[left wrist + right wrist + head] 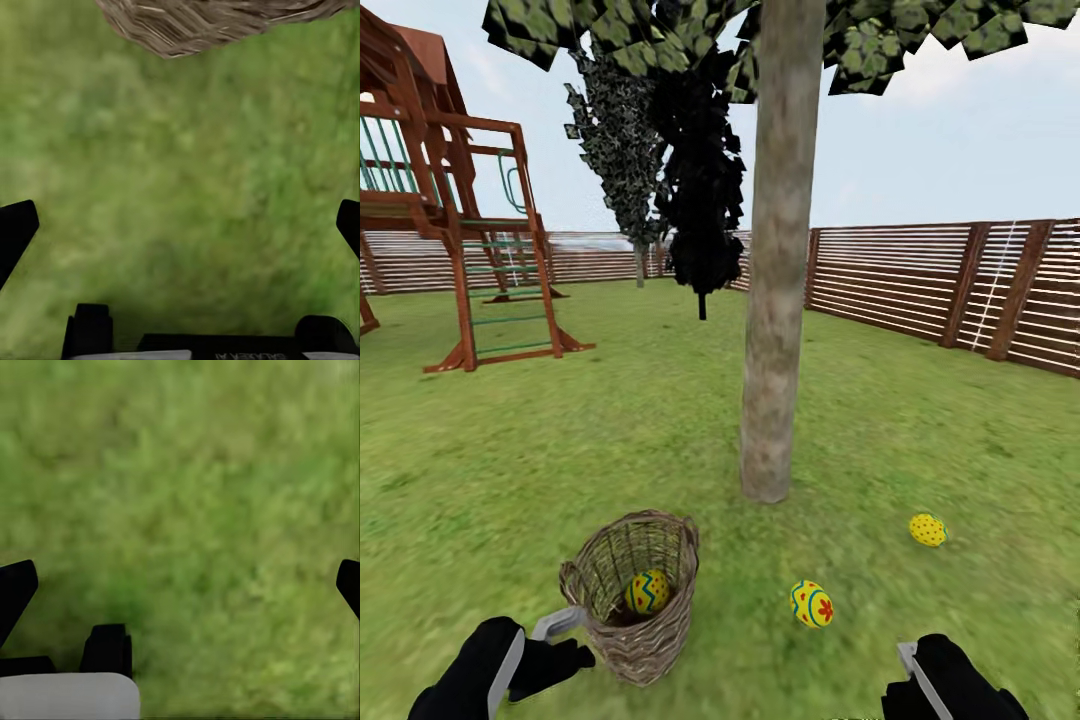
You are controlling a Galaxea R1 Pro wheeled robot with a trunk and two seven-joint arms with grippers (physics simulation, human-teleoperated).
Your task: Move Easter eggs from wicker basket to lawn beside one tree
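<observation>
I am looking down over both arms at the lawn (610, 440), with the tree (775, 300) standing straight ahead of me, its pale trunk rising out of the grass. The basket (635, 595) is sitting on the grass just in front of my left arm, tilted a little toward the trunk, and one egg (647, 591) is lying inside it against the far wall. A second egg (812, 604) is resting on the grass to the right of the basket, near the foot of the trunk, and a third egg (928, 529) is lying further right, also on the grass and well apart from the basket. My left end effector (180, 225) is hovering over bare grass with its fingers spread wide and nothing between them; in the left wrist view the woven underside of the basket (217, 22) is showing just beyond the fingertips (15, 229), not touching them. My right end effector (180, 585) is hanging over plain grass too, fingers wide apart and holding nothing, well clear of both loose eggs. Behind the tree a black tree (700, 190) and a darker leafy one are standing, a wooden playset (450, 200) is sitting at the left, and a slatted fence (920, 280) is running along the right side of the garden.
</observation>
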